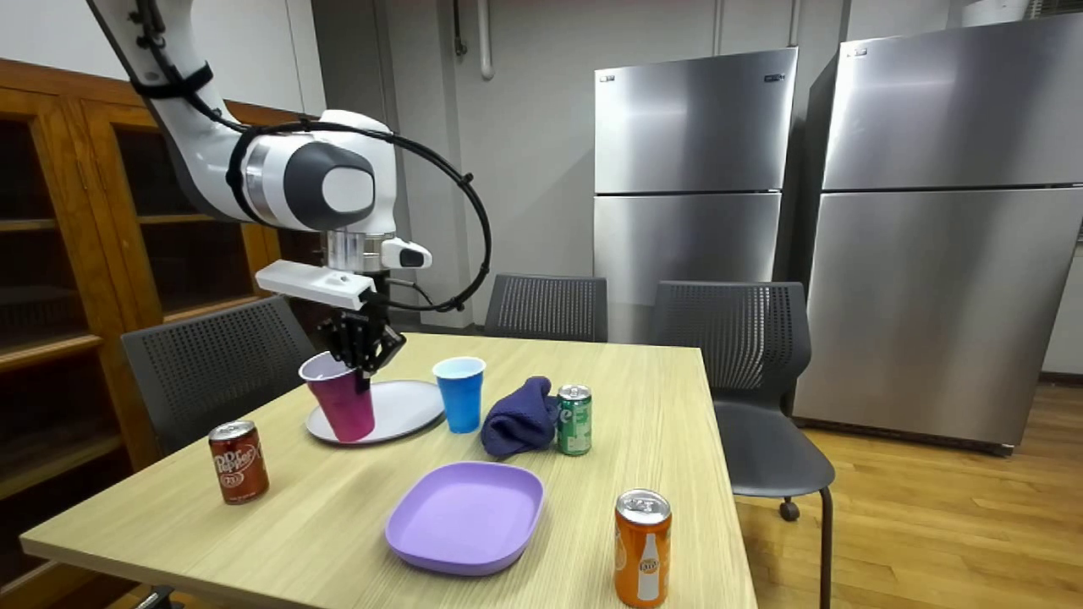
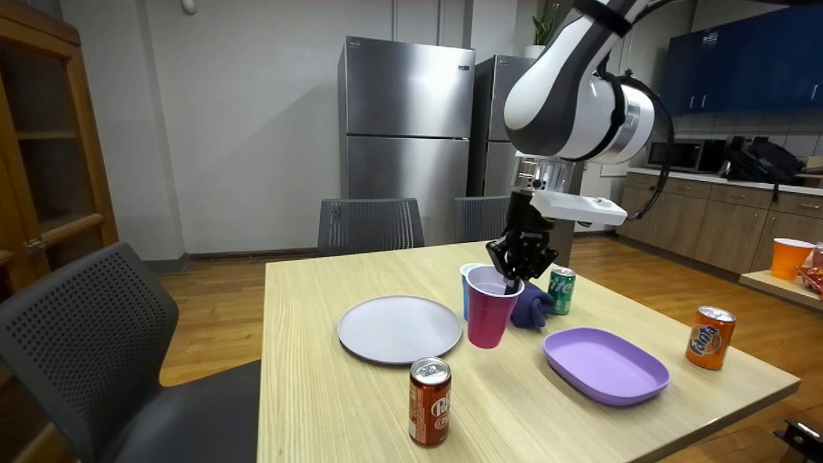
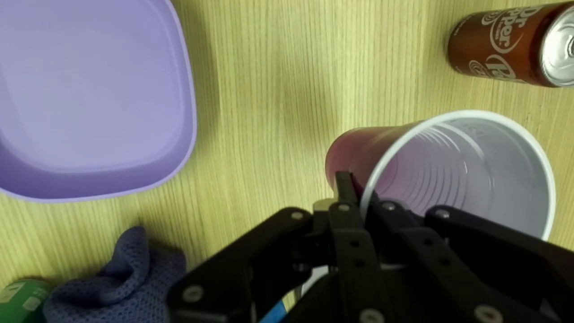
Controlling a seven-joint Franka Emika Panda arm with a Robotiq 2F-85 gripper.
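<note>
Pink cup (image 2: 492, 318): tilting, hiding most of blue cup (image 2: 465, 290) in an exterior view
Gripper (image 3: 364, 210): pinching rim btwn fingers (image 3: 344, 189)
Green can (image 3: 21, 305): running off wrist vw corner

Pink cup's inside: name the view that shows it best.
The wrist view: it looks into the pink cup, where curved lines show. Both exterior views show mostly its outside, with only a little of the inside near the rim.
</note>
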